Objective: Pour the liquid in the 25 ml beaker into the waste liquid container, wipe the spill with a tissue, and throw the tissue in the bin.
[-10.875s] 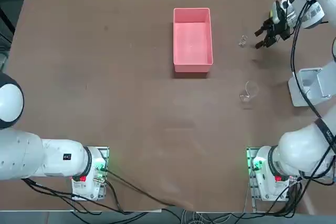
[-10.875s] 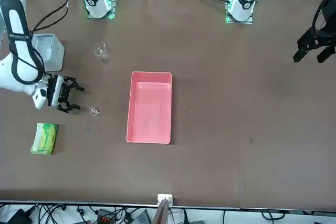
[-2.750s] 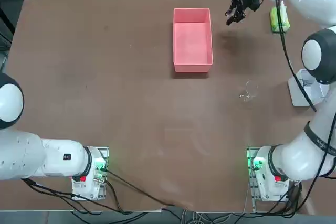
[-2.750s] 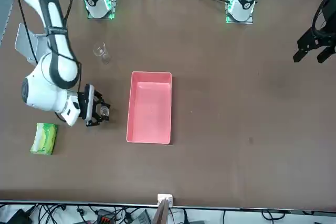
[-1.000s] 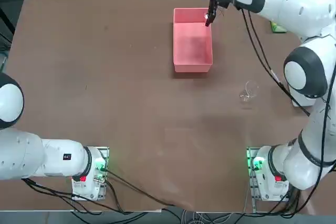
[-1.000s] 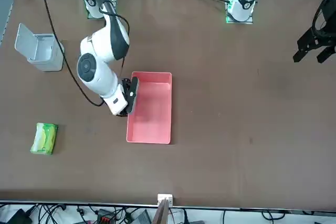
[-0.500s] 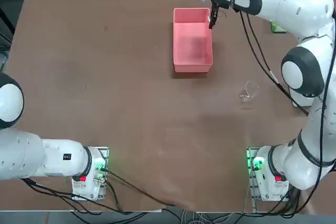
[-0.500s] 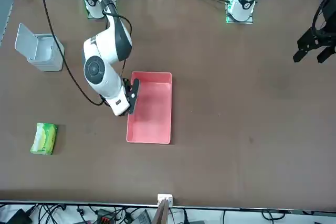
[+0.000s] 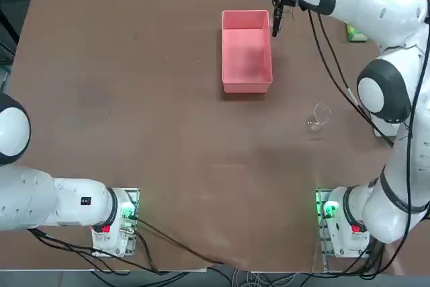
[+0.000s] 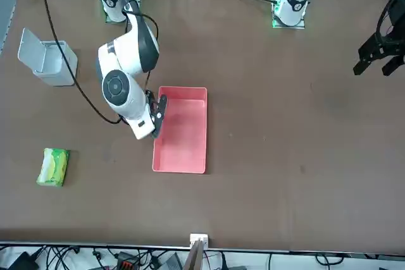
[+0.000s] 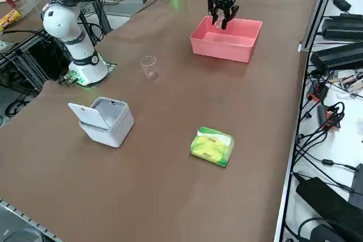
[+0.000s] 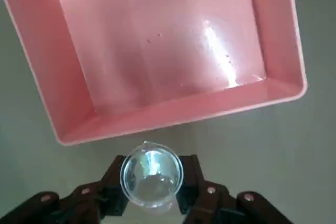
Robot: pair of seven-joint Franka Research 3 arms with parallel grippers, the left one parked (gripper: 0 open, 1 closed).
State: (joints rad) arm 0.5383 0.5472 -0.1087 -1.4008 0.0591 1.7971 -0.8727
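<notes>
My right gripper is shut on the 25 ml beaker, a tiny clear glass seen from above, mouth up, its spout toward the tray. The gripper hangs just outside the right wall of the waste liquid container, a pink tray, near its far corner. The front view shows the gripper beside the tray. The side view shows the gripper above the tray's rim. The yellow-green tissue pack lies apart from the open grey bin.
A larger clear beaker stands on the brown table between the tray and my right arm's base, also in the side view. The tissue pack and the bin sit on the table's right side.
The gripper has gripped the small beaker and carried it from the table to just outside the tray's right wall.
</notes>
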